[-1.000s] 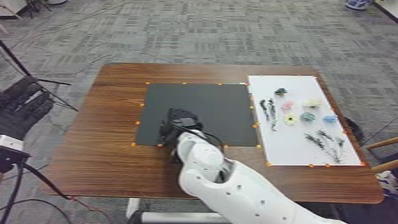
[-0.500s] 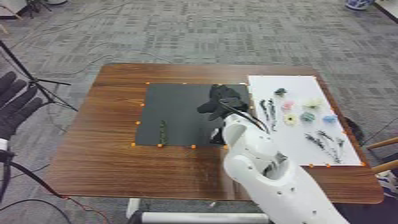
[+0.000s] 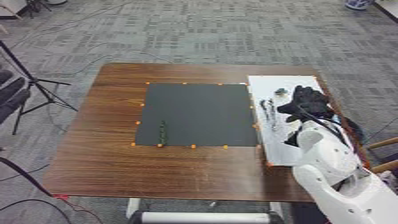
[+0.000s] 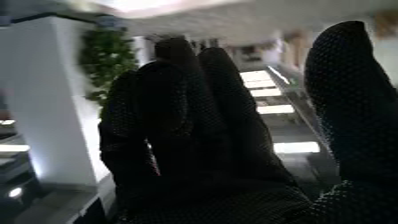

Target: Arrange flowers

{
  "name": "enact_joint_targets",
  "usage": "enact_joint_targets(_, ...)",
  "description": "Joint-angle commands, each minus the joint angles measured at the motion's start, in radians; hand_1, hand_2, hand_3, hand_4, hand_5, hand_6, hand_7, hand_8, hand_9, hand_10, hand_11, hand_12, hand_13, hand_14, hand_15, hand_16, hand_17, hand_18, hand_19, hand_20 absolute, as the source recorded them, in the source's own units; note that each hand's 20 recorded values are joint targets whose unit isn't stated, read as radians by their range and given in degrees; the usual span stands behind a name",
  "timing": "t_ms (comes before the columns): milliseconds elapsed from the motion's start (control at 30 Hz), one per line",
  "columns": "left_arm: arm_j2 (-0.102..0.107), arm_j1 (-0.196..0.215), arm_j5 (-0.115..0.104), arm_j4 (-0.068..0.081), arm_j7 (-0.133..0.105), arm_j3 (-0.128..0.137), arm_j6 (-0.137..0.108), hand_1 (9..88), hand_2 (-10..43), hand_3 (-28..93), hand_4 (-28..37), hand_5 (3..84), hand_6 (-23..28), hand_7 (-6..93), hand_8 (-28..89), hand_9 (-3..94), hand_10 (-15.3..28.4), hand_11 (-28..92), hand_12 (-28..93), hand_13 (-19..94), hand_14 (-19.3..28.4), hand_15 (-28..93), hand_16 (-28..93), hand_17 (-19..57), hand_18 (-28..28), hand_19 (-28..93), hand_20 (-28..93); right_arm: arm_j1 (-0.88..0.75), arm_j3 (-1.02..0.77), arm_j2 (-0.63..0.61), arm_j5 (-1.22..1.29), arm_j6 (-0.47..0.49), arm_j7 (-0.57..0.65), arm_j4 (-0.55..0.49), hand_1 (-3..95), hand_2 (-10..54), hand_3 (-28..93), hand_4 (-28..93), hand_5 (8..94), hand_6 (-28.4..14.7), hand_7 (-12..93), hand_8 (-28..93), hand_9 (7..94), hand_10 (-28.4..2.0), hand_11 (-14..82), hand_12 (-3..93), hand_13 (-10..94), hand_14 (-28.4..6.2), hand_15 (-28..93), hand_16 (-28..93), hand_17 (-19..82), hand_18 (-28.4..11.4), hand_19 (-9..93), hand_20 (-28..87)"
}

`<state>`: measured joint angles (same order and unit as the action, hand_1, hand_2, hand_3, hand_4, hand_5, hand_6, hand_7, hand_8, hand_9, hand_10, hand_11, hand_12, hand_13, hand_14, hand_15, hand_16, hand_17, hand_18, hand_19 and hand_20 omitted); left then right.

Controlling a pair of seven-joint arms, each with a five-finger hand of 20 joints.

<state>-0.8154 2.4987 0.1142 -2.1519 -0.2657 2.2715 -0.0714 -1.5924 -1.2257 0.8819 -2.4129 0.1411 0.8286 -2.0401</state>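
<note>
Head view: the right hand (image 3: 306, 104) is above the white board (image 3: 282, 156), toward its right edge. Dark sprigs (image 3: 270, 112) lie along the board's left edge, with a small dark flower (image 3: 281, 92) near its far edge. A green stem (image 3: 163, 134) lies lengthwise on the black mat (image 3: 204, 115), by the near left corner. The left hand (image 3: 11, 97), fingers extended, is beyond the table's (image 3: 93, 150) left edge.

Right wrist view: the right hand (image 4: 209, 200) has partly curled fingers (image 4: 164, 105) set close together, thumb (image 4: 342, 90) wide apart.
</note>
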Motion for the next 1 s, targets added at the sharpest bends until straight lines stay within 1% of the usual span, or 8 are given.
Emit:
enact_joint_targets(33,-0.016,0.023,-0.037,-0.018,-0.040,0.008,-0.029,23.4,13.3,69,-28.3,37.7,8.8,4.8,-5,31.8,13.7,8,14,23,14.3,18,0,-2.2,12.0,19,11,-0.065,-0.112,-0.005,0.062,0.025,0.097,0.037,42.1,-9.5,69,-22,62.0,-11.9,12,-7,64.0,-23.0,16.1,17.0,60,-19.3,71,32,29,-28.4,83,36)
enact_joint_targets(133,-0.024,0.031,-0.034,-0.023,-0.037,0.014,-0.033,23.6,13.2,69,-28.3,37.9,8.9,5.0,-5,31.9,13.8,8,14,23,14.2,19,0,-2.2,12.1,20,11,-0.090,-0.143,-0.013,0.036,0.039,0.112,0.032,43.4,-9.5,70,-23,61.5,-12.1,12,-7,62.2,-23.4,15.7,16.9,60,-19.1,71,32,30,-28.4,83,36)
enact_joint_targets(233,-0.031,0.033,-0.041,-0.025,-0.049,0.009,-0.032,23.7,13.1,69,-28.3,38.0,9.0,5.2,-5,32.0,13.8,8,14,23,14.2,19,0,-2.3,12.2,20,11,-0.134,-0.212,-0.024,0.094,0.109,0.143,-0.002,45.3,-9.5,70,-25,61.3,-13.0,11,-7,61.4,-23.5,15.1,16.5,59,-19.0,71,31,29,-28.4,84,37)
enact_joint_targets(333,-0.033,0.041,-0.035,-0.028,-0.046,0.014,-0.030,23.7,13.1,69,-28.3,38.0,9.0,5.2,-5,32.0,13.8,9,14,23,14.3,19,0,-2.3,12.2,20,11,-0.186,-0.255,-0.039,0.087,0.125,0.157,-0.021,46.0,-9.5,70,-26,61.2,-14.0,8,-7,60.5,-24.1,13.3,15.8,59,-19.0,71,30,29,-28.4,84,38)
enact_joint_targets(567,-0.038,0.049,-0.037,-0.029,-0.044,0.024,-0.024,22.6,14.2,68,-28.3,38.1,9.0,5.5,-5,32.0,13.8,9,14,24,14.2,20,0,-2.4,12.3,21,11,-0.283,-0.358,-0.034,0.162,0.186,0.180,-0.067,46.8,-9.5,69,-28,62.0,-15.0,6,-7,59.7,-24.3,12.4,15.9,58,-18.9,71,28,29,-28.4,84,40)
enact_joint_targets(700,-0.038,0.053,-0.035,-0.029,-0.039,0.029,-0.024,22.4,14.2,68,-28.3,38.1,9.0,5.4,-5,32.1,13.9,9,14,24,14.2,20,0,-2.4,12.3,21,11,-0.317,-0.385,-0.027,0.188,0.178,0.181,-0.079,47.4,-9.5,67,-28,63.6,-14.8,7,-7,60.1,-24.1,12.6,16.0,58,-18.9,72,28,29,-28.4,84,41)
enact_joint_targets(800,-0.041,0.053,-0.042,-0.034,-0.037,0.028,-0.036,22.3,14.5,67,-28.3,38.1,9.0,5.4,-5,32.1,13.9,9,14,24,14.2,20,0,-2.4,12.3,21,11,-0.323,-0.370,-0.021,0.167,0.152,0.181,-0.068,47.2,-9.5,66,-28,64.8,-14.2,7,-7,61.5,-23.8,13.1,16.1,59,-18.6,72,27,29,-28.4,83,42)
enact_joint_targets(1000,-0.041,0.047,-0.035,-0.033,-0.034,0.021,-0.031,20.7,16.2,67,-28.3,38.3,9.1,5.4,-5,32.2,13.9,9,14,24,14.2,20,-1,-2.4,12.3,21,11,-0.305,-0.335,-0.011,0.162,0.123,0.166,-0.030,47.8,-9.5,66,-28,66.3,-13.3,8,-8,62.6,-23.0,13.7,16.1,60,-18.2,72,27,30,-28.4,84,42)
